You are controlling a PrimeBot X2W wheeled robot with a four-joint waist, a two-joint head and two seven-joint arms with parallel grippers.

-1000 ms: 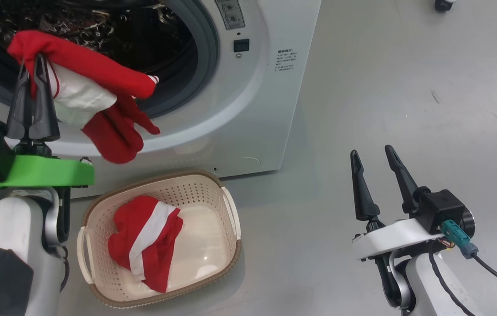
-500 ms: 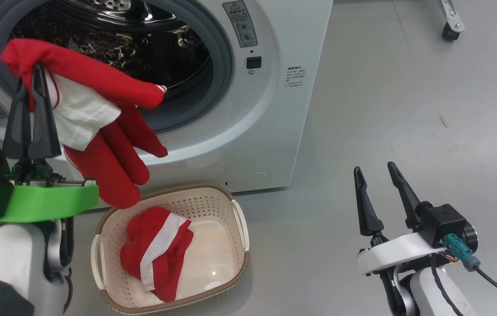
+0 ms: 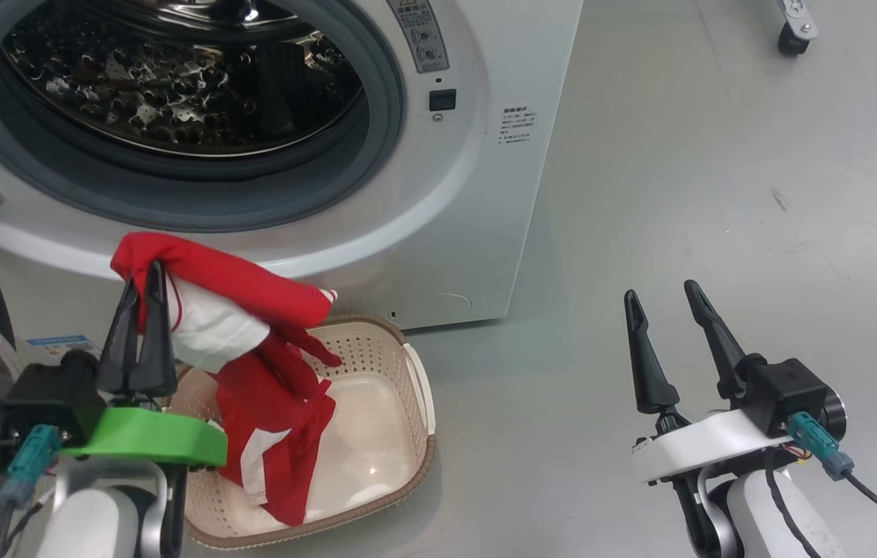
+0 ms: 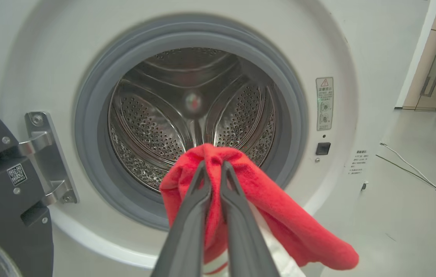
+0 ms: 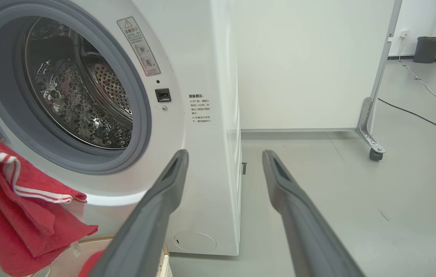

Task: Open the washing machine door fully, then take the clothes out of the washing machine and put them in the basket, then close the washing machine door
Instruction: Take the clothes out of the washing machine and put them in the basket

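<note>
The washing machine (image 3: 477, 155) stands with its steel drum (image 3: 175, 101) exposed and the washing machine door (image 4: 6, 231) swung open at its left. The basket (image 3: 417, 387) sits on the floor (image 3: 717, 155) just in front of the machine. Some of the clothes (image 3: 283, 457) lie inside it. Another red and white garment (image 3: 252, 283) hangs over the basket's left part, pinched between the narrow jaws of the left gripper (image 3: 142, 277). The right gripper (image 3: 659, 291) is spread wide and holds nothing, well apart to the right.

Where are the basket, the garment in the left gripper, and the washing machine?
basket (image 3: 417, 387), head view, white handle on its right rim.
garment (image 3: 245, 283), head view, red upper fold.
washing machine (image 3: 485, 201), head view, white front panel right of the opening.
</note>
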